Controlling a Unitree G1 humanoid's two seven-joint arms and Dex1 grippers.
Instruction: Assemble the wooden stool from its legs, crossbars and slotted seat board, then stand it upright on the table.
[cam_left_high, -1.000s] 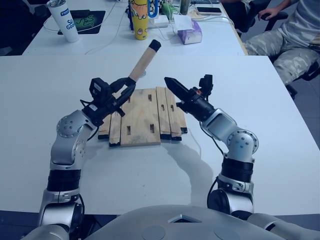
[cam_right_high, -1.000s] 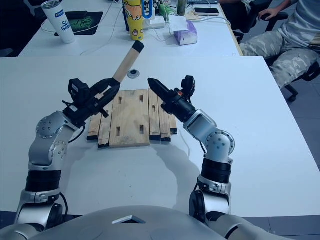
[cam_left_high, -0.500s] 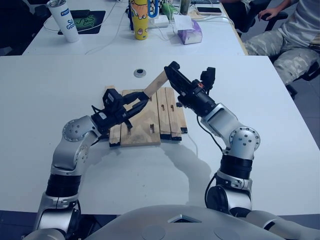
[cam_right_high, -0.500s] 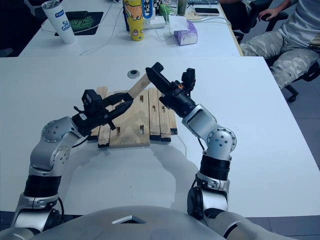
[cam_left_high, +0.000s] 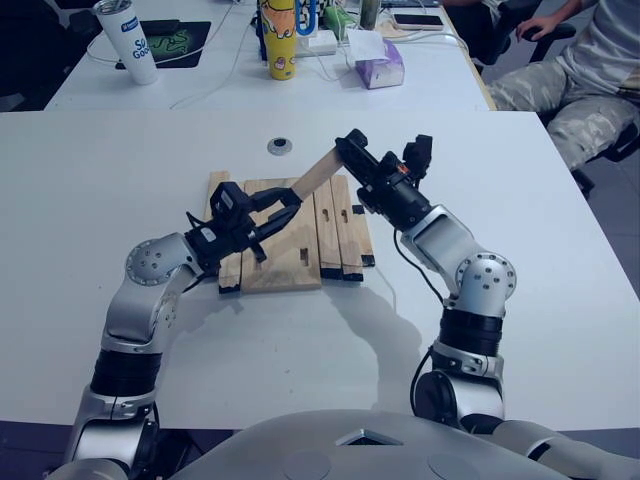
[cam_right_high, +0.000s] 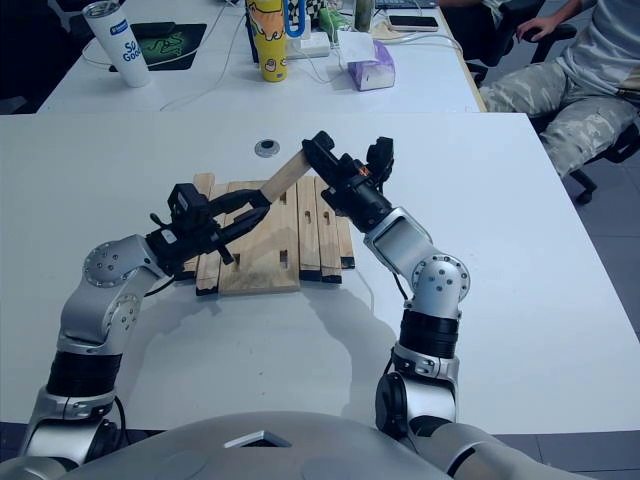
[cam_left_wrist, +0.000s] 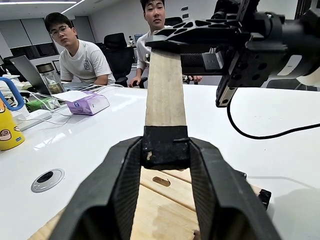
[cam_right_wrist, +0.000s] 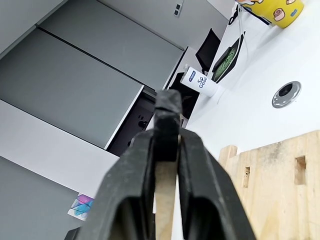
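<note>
- Since a second ago you had brought the crossbar (cam_left_high: 318, 176) down from a high, outward tilt to a low slant over the boards. The right gripper (cam_left_high: 350, 148), apart from it then, had closed onto its upper end.
- Nearest you, the left gripper (cam_left_high: 283, 205) had its jaws clenched on the crossbar's lower end, well above the slotted seat board (cam_left_high: 285, 255).
- The board lay flat on the table (cam_left_high: 150, 160), with the slotted legs touching its side.
- The right jaws were grasping the crossbar's top, so both arms shared it.
- You seemed to be passing a crossbar from the left gripper to the right. The next move called for the left gripper to let go, leaving it in the right.
- Farthest off, a tumbler (cam_left_high: 125, 40) and a yellow cup (cam_left_high: 278, 40) bore print, left unread here.
</note>
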